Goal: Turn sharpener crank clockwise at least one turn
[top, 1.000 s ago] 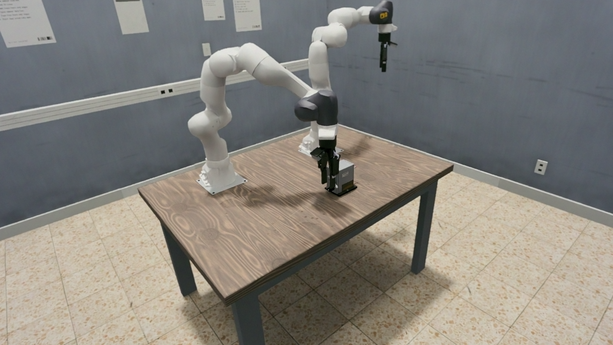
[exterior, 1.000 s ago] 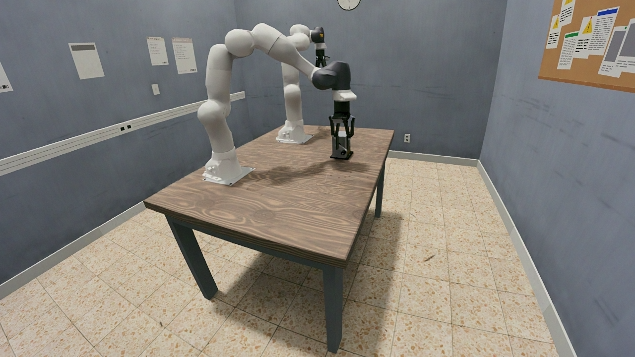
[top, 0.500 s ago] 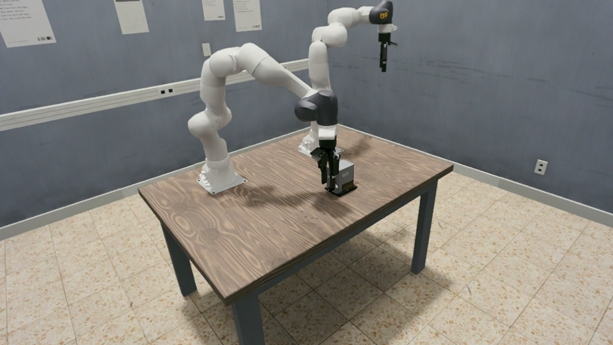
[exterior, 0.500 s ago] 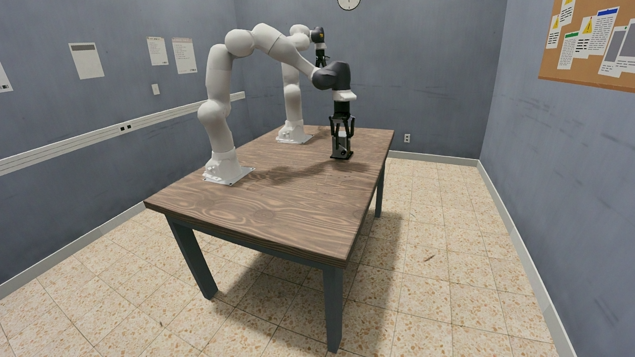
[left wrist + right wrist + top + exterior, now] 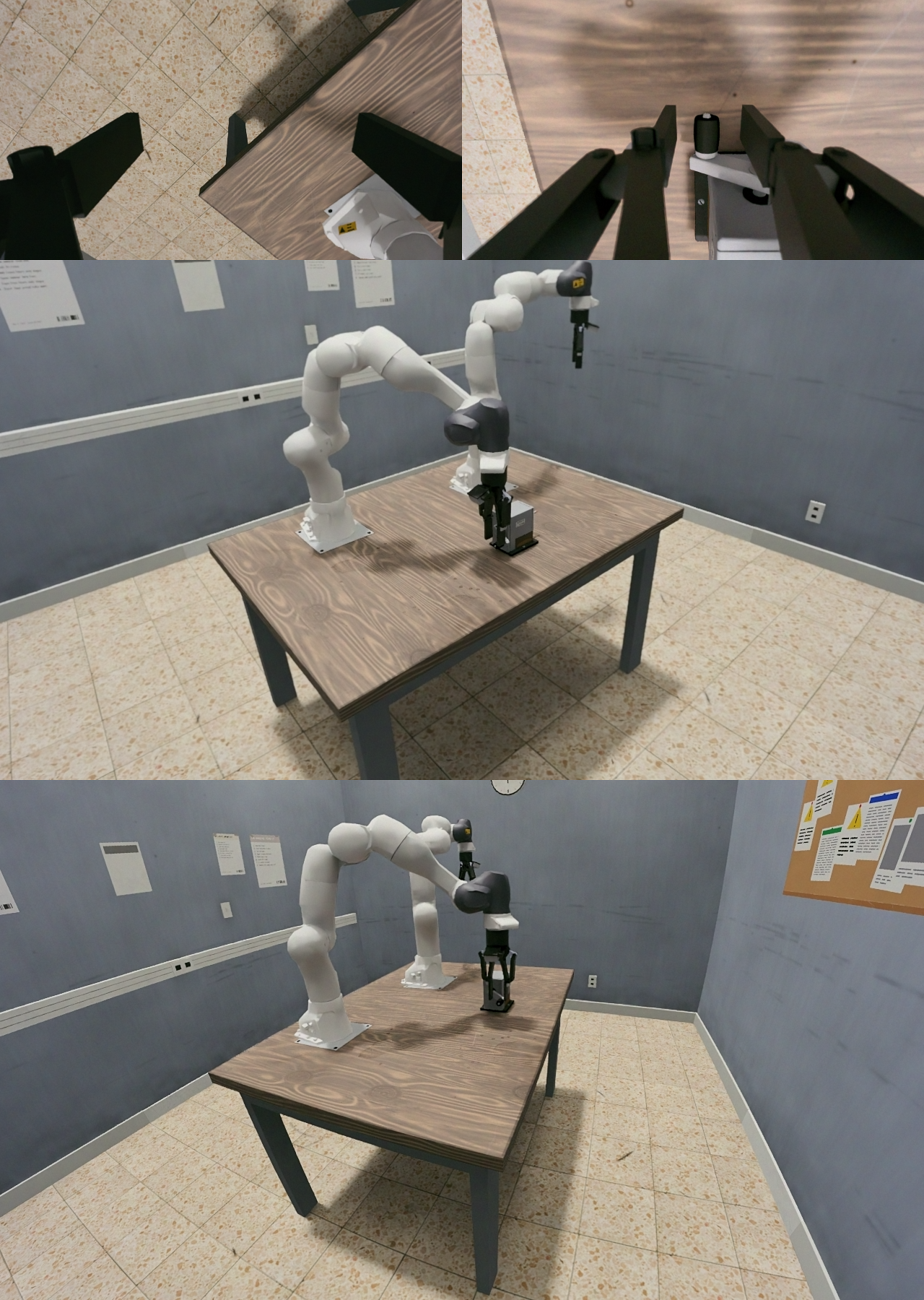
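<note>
Crank handle (image 5: 707, 135) — between the parted fingers of the open right hand (image 5: 494, 541) (image 5: 497, 997) (image 5: 708, 122), touching neither; the open left hand (image 5: 577, 365) (image 5: 466, 877) (image 5: 247, 132) hangs well apart.
</note>
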### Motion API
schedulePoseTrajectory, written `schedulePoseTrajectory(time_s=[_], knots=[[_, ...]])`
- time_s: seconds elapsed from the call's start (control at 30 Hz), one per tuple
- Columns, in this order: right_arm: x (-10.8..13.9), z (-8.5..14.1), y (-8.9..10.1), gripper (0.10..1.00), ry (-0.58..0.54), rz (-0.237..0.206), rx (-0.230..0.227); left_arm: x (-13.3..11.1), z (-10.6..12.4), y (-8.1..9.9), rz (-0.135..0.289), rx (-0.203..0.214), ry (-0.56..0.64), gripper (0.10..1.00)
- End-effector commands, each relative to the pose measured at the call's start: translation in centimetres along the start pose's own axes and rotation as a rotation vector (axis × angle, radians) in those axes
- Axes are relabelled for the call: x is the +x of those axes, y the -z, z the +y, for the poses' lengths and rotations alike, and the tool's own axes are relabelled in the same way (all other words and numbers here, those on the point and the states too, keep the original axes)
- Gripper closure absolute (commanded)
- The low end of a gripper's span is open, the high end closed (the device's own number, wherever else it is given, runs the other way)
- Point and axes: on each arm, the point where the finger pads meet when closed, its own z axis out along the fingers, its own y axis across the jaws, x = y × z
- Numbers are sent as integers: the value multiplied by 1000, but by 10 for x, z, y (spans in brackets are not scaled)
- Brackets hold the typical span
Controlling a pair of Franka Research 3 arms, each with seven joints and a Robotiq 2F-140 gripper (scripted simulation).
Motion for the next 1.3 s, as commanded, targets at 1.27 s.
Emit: schedulePoseTrajectory(time_s=[1.27], knots=[[0,-1,-39,711,3,0,3,0,-1,0,3,2,7,98]])
